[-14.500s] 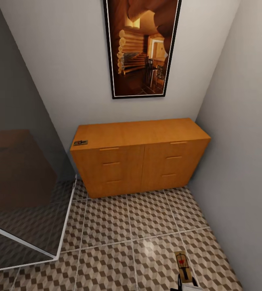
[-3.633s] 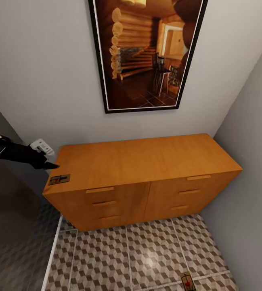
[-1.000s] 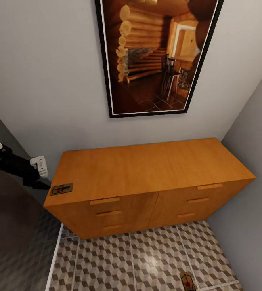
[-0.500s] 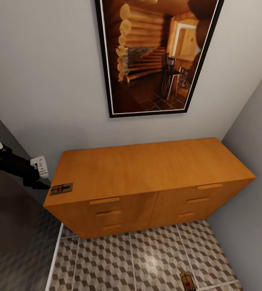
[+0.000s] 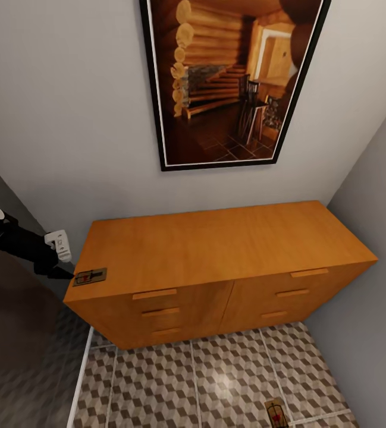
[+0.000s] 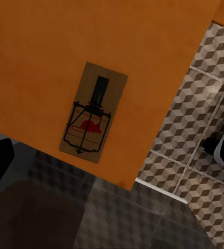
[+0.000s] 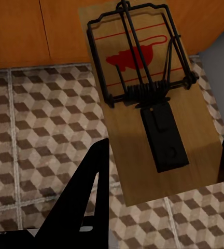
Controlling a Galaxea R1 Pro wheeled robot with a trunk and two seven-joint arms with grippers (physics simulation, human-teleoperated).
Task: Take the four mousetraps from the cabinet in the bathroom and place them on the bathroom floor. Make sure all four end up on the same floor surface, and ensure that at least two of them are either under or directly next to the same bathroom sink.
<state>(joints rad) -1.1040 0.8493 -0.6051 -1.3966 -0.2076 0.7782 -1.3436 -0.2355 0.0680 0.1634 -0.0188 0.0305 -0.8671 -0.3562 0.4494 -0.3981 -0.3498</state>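
Your left claw (image 5: 62, 273) hovers just off the left end of the cabinet (image 5: 216, 249), right beside the mousetrap on the cabinet (image 5: 90, 277) that lies flat at the front left corner of the top. From the left wrist view that trap (image 6: 93, 112) sits close to the edge, and the two dark fingers at the sides of the picture stand well apart, so the left claw is spread wide and holds nothing.

It looks like a thin, stiff wooden board, probably very light, so it should lift easily but may skate on the smooth wood if you nudge it. I'd pinch it across the narrow width of the board, on the bare wood near the dark tab end, and stay off the wire bar and the red bait patch, since the spring looks set and could snap.

Your right claw (image 7: 164, 171) has a mousetrap in the right claw (image 7: 148, 98) lying between its fingers over the bathroom floor (image 7: 34, 129); one finger (image 7: 86, 197) is beside the board, but I cannot tell if it is clamped.

One more mousetrap on the floor (image 5: 275, 412) lies on the tiles in front of the cabinet.
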